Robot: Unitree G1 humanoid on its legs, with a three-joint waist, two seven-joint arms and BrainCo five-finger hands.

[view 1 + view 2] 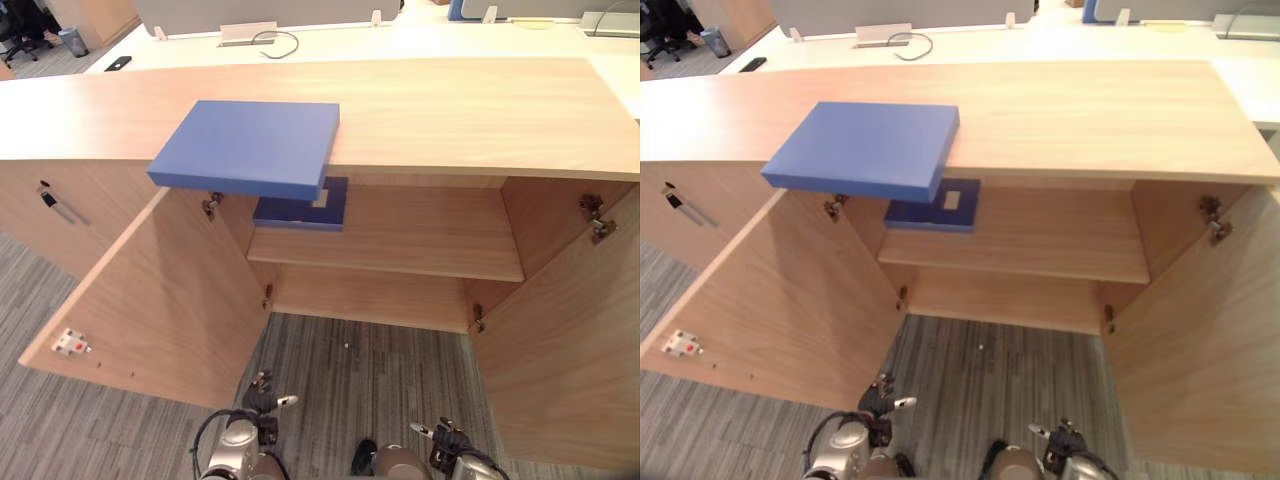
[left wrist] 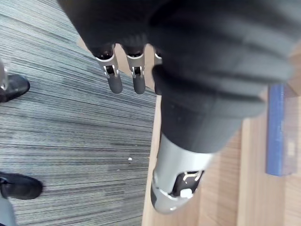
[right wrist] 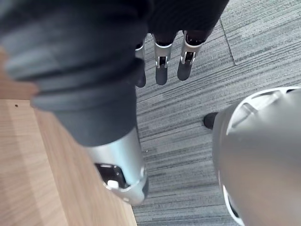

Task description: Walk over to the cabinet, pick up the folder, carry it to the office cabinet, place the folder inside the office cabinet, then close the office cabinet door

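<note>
Pale wood grain runs over the whole cabinet (image 1: pixel 470 110), a long low box with a flat, smooth top. Its two doors stand swung wide: the left door (image 1: pixel 160 300) and the right door (image 1: pixel 570 330), each a plain rectangular panel. Between them one shelf (image 1: pixel 420 235) splits the inside into an upper and a lower compartment. I can count four small metal hinges (image 1: pixel 595 215) on the inner walls.

Two flat rectangular folders are here. The blue folder (image 1: pixel 248 146), thick and matt, lies on the cabinet top with its whole near side jutting out past the front edge above the left door. The darker blue folder (image 1: pixel 305 208) lies flat on the shelf just below it, at the left end of the upper compartment, and has a pale patch on its cover.

Grey carpet (image 1: pixel 370 370) with fine stripes covers the floor in front.

Both hands hang low over that carpet, well apart from either folder. The left hand (image 2: pixel 136 75) has its silver, dark-tipped fingers straight and loose, carrying nothing, and the right hand (image 3: pixel 162 66) is likewise slack and empty.
</note>
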